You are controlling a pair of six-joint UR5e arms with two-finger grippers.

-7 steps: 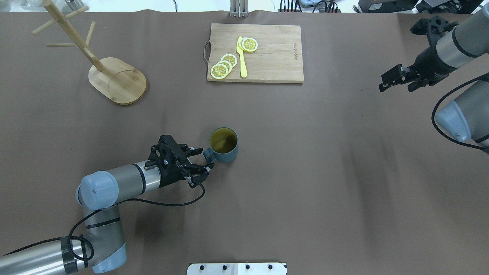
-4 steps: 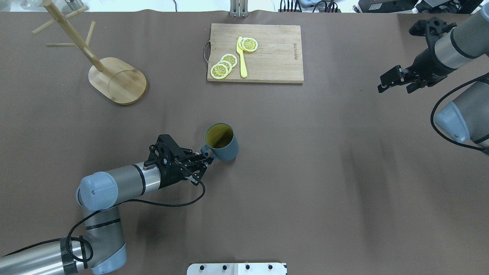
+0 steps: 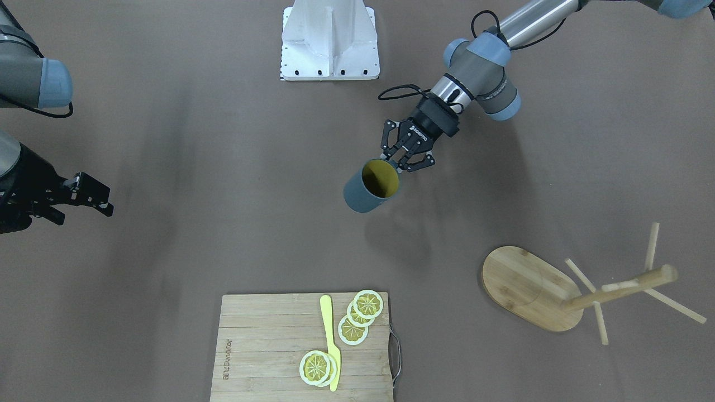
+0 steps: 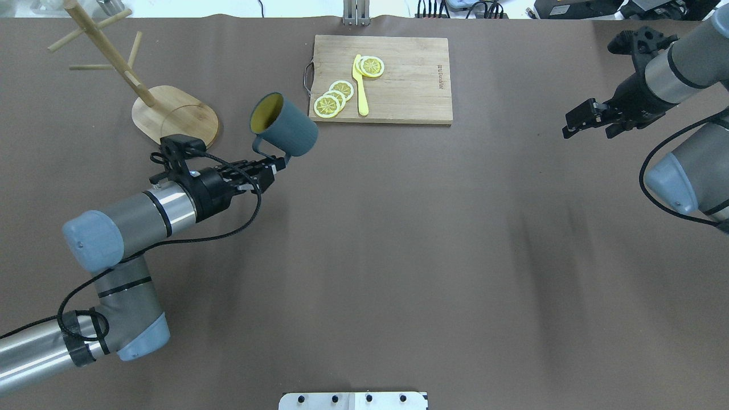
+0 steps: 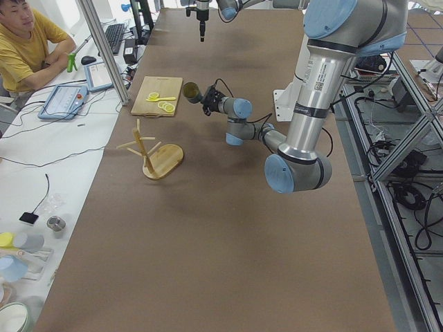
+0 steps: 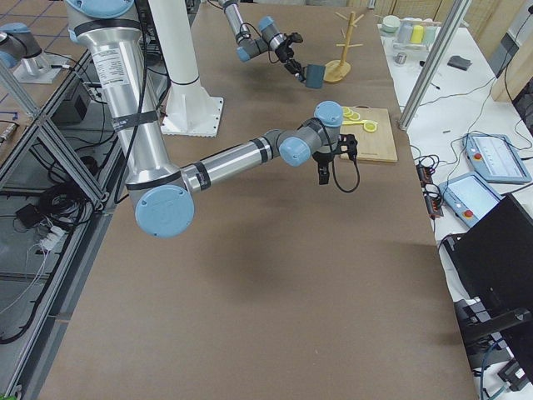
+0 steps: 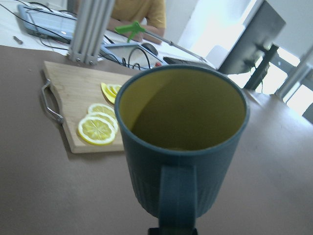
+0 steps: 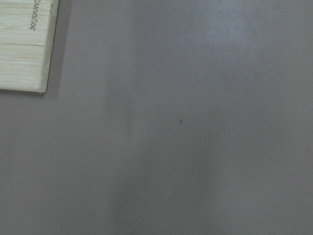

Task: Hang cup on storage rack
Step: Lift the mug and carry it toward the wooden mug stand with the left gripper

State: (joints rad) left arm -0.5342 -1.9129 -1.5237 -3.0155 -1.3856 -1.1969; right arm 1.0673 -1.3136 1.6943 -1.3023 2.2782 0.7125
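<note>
Brown tabletop point(image 4: 398, 239) below, my left pincer point(image 4: 277, 164) pinches the blue-grey yellow-lined mug point(image 4: 287, 134) by its handle, probably for hooking onto that bamboo peg rack point(image 4: 188, 132).

Even light here; I see soft shadows on the bench point(image 4: 398, 256). The cup point(image 7: 146, 171) looks blurry, with window glare behind.

The cup point(image 4: 290, 134) is blue-grey outside and yellow inside, the rack point(image 4: 176, 119) and board point(image 4: 410, 85) are pale wood, the slices point(image 4: 327, 105) and knife point(image 4: 360, 91) yellow, the surface point(image 4: 398, 256) brown.
</note>
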